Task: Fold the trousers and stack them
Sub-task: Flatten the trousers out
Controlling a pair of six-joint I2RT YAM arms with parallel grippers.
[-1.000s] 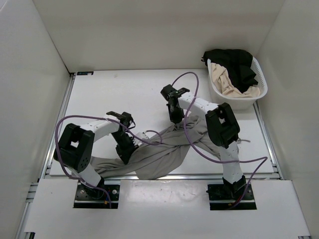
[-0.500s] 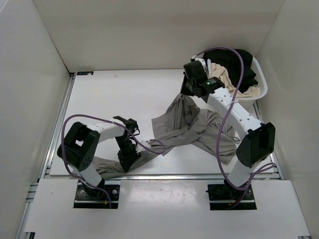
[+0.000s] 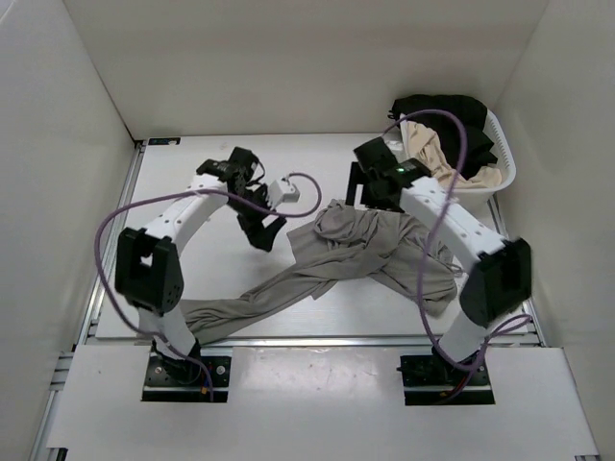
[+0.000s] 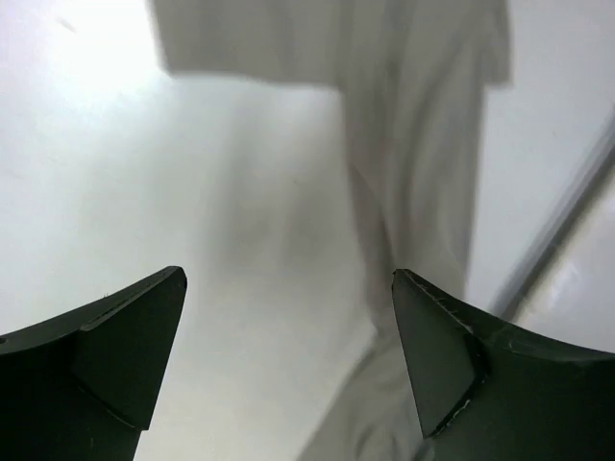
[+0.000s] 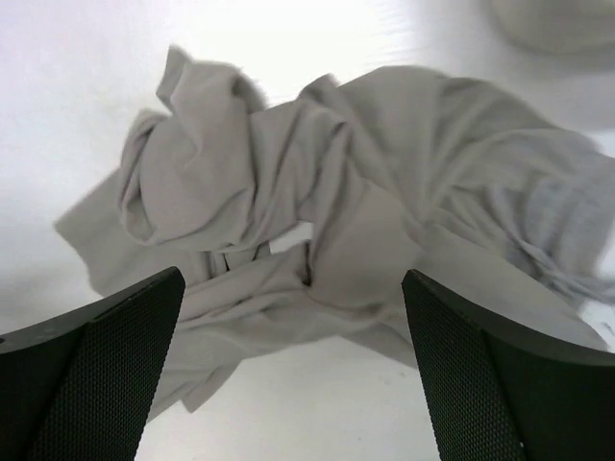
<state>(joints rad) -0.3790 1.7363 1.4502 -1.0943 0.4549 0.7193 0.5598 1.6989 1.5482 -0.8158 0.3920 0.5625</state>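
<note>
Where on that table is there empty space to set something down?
Bare table along the back wall, left of the laundry basket; also the pocket between the left arm and the stretched leg of the grey trousers. Centre and right are crowded with cloth and arms.

White laundry basket (image 3: 506, 165) at far right corner of the white table (image 3: 192, 187), black garment (image 3: 463, 117) piled on top and spilling over the back rim, beige garment (image 3: 434, 154) under it; plain white walls (image 3: 288, 58) enclose three sides
</note>
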